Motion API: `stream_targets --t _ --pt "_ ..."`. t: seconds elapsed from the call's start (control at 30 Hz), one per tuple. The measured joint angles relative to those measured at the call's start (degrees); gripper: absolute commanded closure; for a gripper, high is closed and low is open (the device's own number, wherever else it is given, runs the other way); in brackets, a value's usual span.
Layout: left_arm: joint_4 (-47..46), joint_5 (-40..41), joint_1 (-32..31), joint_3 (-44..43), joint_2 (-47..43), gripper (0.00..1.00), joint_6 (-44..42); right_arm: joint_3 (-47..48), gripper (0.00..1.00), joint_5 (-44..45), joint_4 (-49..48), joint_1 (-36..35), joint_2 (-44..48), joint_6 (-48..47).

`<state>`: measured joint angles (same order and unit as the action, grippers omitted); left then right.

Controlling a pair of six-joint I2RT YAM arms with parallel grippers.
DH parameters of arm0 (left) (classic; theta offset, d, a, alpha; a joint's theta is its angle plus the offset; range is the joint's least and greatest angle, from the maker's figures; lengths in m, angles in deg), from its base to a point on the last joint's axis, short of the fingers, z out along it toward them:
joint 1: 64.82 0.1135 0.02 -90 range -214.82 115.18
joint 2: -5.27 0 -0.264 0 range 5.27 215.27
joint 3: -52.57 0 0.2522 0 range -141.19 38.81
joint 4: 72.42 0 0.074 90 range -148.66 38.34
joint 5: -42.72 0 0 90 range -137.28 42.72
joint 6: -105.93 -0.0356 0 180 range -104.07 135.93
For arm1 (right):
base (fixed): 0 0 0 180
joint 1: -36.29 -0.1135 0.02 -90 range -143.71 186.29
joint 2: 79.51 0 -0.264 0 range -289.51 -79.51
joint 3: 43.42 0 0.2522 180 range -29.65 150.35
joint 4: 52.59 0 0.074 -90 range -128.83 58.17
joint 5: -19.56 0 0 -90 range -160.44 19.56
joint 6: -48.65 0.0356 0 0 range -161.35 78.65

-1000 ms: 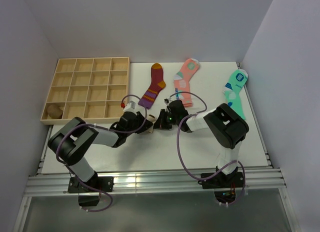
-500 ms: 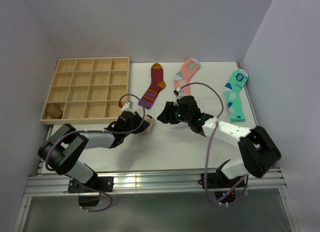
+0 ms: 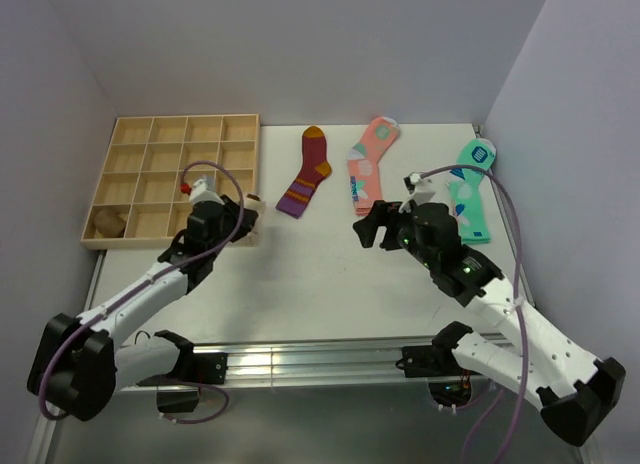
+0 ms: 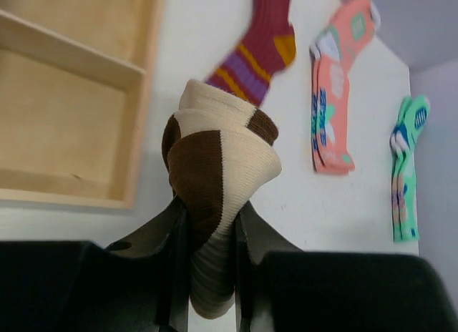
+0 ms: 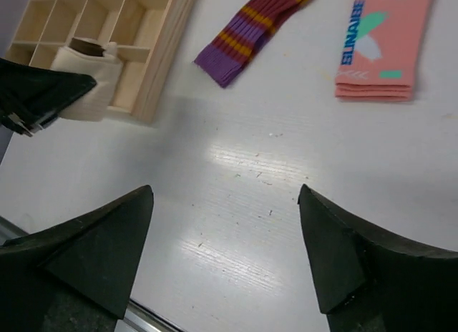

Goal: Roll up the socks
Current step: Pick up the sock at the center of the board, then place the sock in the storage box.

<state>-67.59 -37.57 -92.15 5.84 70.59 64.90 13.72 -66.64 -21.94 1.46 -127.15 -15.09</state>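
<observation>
Right claw (image 5: 225,196) gapes empty above the tabletop (image 5: 286,132). Left claw (image 4: 210,232) is clenched on the rolled socks (image 4: 218,167), whose long axis stands roughly upright, crosswise to its fingers, beside the wooden tray (image 4: 139,124).

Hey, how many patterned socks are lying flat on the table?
3: maroon striped sock nearest the tray, pink sock in the middle, mint-green sock on the right. Some may be stacked pairs.

Pale lavender walls (image 3: 300,44) enclose a white table (image 3: 320,284) (faint glare on it) above aluminium rails (image 3: 300,362).
</observation>
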Motion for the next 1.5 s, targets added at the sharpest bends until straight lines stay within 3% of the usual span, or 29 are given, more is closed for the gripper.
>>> stream_targets --t 0.1,0.33,0.5,0.63,0.9,1.5 --pt "3.4 -0.4 6.3 -1.4 -3.6 1.0 -1.4 1.6 0.01 3.1 3.9 0.0 4.9 -0.6" --pt "8.8 -4.2 25.1 -4.9 -5.7 1.0 -4.5 3.8 0.0 8.2 8.6 0.1 11.1 -2.0" --pt "10.1 -7.7 38.1 -6.6 -0.4 1.0 -4.9 3.8 0.0 8.7 10.2 0.1 10.2 -2.8" --pt "9.0 -9.4 44.3 -7.2 6.2 1.0 -4.3 3.8 0.0 8.8 10.9 0.1 8.9 -3.2" --pt "6.1 -10.1 48.8 -8.6 16.8 1.0 -0.8 3.8 0.0 8.9 11.3 0.1 6.7 -4.1" --pt "-4.4 -9.7 50.0 -7.7 24.9 1.0 5.2 3.8 0.0 10.7 11.0 0.1 4.7 -6.2"
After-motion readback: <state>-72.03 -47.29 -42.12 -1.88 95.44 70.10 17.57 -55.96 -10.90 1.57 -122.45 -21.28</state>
